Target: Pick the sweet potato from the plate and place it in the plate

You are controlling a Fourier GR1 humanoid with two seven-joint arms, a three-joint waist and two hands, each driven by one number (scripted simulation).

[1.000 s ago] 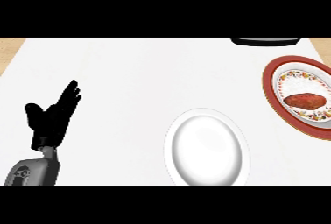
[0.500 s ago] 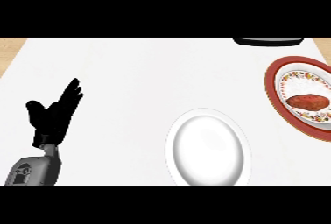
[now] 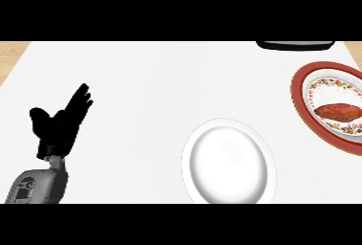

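A reddish-brown sweet potato (image 3: 339, 112) lies on a red-rimmed patterned plate (image 3: 306, 103) at the right edge of the head view. A plain white plate (image 3: 229, 162) with nothing on it sits lower, near the middle. My left hand (image 3: 62, 124) rests at the left, fingers straight and pointing up, far from both plates and holding nothing. My right hand does not show.
A dark object (image 3: 295, 45) is cut off by the top edge at the upper right. The white counter (image 3: 170, 81) ends in a wooden strip (image 3: 13, 52) at the upper left corner.
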